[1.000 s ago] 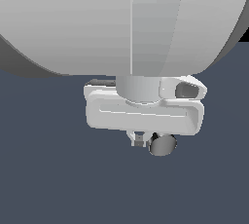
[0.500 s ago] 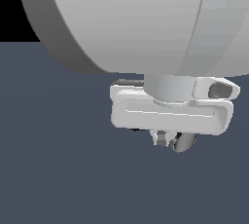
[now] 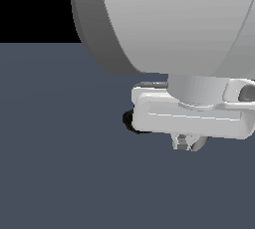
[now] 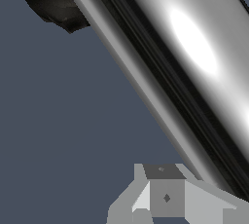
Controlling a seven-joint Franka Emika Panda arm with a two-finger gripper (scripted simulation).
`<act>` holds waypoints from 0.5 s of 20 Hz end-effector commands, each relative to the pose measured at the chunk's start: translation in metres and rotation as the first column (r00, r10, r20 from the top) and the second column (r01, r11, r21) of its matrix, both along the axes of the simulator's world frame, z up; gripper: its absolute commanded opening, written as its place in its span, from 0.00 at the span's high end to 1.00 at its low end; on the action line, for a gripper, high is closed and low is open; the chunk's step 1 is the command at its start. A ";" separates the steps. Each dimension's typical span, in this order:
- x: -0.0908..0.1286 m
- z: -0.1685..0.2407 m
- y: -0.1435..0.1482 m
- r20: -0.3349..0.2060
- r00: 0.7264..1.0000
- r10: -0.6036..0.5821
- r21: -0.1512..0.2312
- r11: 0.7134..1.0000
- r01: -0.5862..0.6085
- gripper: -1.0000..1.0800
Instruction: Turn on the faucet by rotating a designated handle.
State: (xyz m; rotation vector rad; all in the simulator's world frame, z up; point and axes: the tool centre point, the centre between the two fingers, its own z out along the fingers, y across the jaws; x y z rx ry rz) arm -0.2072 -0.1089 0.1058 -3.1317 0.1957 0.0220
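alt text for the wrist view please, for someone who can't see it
A shiny chrome handle runs diagonally across the frame at very close range, with a bright highlight on its curved side. One grey finger of the end effector shows at the frame's edge beside the bar, and a black part of the faucet sits in a corner over a plain dark blue-grey ground.

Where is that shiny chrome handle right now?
In the wrist view the handle runs as a wide chrome bar right beside the pincer's finger. In the exterior view the arm mostly hides it.
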 end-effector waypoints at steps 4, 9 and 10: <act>0.015 0.000 -0.016 0.005 1.000 -0.001 -0.002 1.000 0.001 1.00; 0.028 0.001 -0.032 0.006 1.000 -0.003 -0.003 1.000 0.003 1.00; 0.030 0.001 -0.035 0.006 1.000 -0.003 -0.003 1.000 0.003 1.00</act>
